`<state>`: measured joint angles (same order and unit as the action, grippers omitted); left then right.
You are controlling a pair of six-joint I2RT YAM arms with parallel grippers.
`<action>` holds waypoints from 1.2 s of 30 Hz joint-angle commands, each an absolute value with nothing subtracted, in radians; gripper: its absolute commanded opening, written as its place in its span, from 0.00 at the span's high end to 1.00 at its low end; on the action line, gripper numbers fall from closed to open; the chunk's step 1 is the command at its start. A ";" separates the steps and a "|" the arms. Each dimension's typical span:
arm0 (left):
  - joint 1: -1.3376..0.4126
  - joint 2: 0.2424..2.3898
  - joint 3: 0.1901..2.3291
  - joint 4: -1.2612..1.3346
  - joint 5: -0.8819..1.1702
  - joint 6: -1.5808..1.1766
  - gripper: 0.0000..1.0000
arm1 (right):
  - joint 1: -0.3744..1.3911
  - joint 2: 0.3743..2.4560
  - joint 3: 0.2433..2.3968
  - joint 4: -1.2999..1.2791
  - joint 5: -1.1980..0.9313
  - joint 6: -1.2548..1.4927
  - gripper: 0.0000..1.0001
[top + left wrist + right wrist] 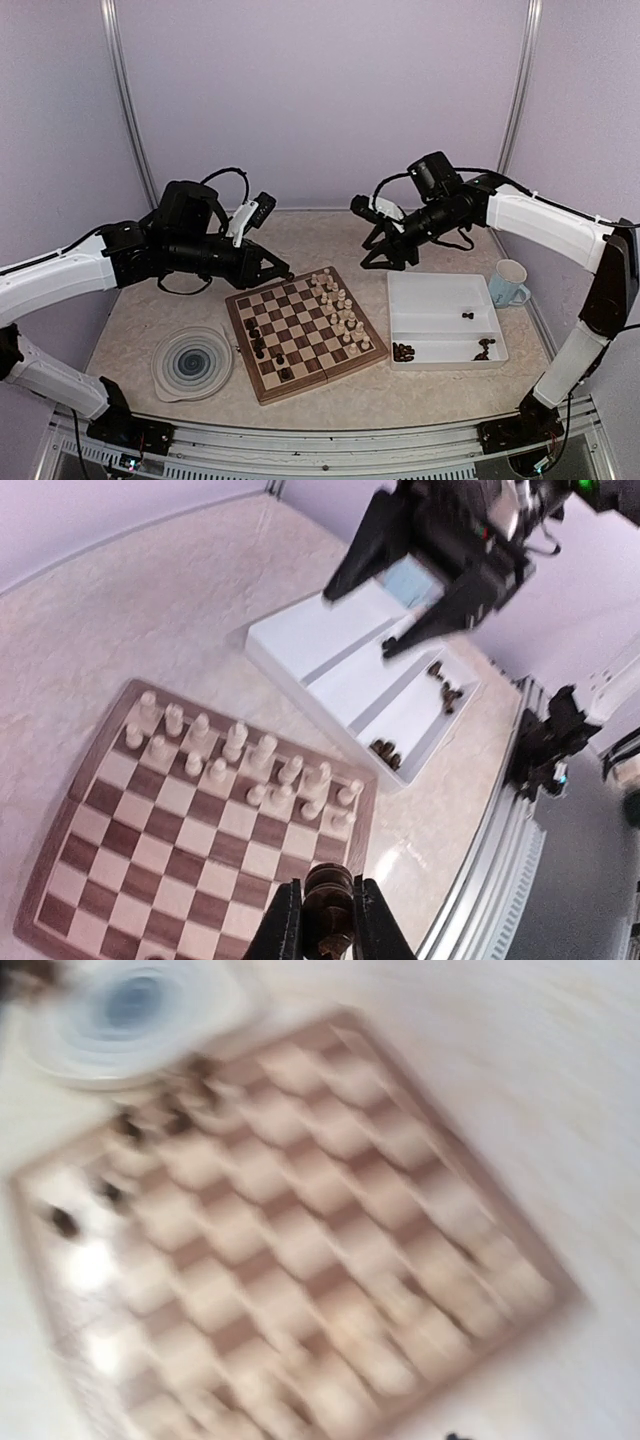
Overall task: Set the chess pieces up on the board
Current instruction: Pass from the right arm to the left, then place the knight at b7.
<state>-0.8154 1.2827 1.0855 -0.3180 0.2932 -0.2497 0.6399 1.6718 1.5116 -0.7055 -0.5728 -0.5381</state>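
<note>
Left gripper (328, 890): pinching one dark brown turned wooden chess piece (328, 915) between the fingertips, jaws pressed onto it. Its long axis seems to run along my fingers, so I judge it will need tipping upright before set-down.

Square wooden chessboard with brown and tan checks (320, 376): middle of the tabletop, toward the near edge. Pale cream pieces (340, 305) fill two rows on the side facing the tabletop's right edge. Only a few dark pieces (262, 342) stand on the side facing the left edge, and that is where the held piece belongs.

Key relation: my left gripper shows at the middle of the board's far edge. The dark rows lie below it and toward the near edge. The left arm is the nearer one.

Right gripper (385, 257): fingers spread, nothing between them. It hovers between the board and the white rectangular two-compartment tray (430, 300), where more loose dark figures (403, 351) lie.
</note>
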 commanded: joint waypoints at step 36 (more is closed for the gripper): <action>-1.085 1.554 0.979 -0.630 -0.073 -0.219 1.00 | 0.336 1.625 1.110 -0.335 -0.623 -0.506 0.48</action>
<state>-1.0828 1.5421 0.9928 -0.6693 -0.0616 -0.2295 0.3355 1.6066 1.1160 -0.3450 -0.6018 -0.5041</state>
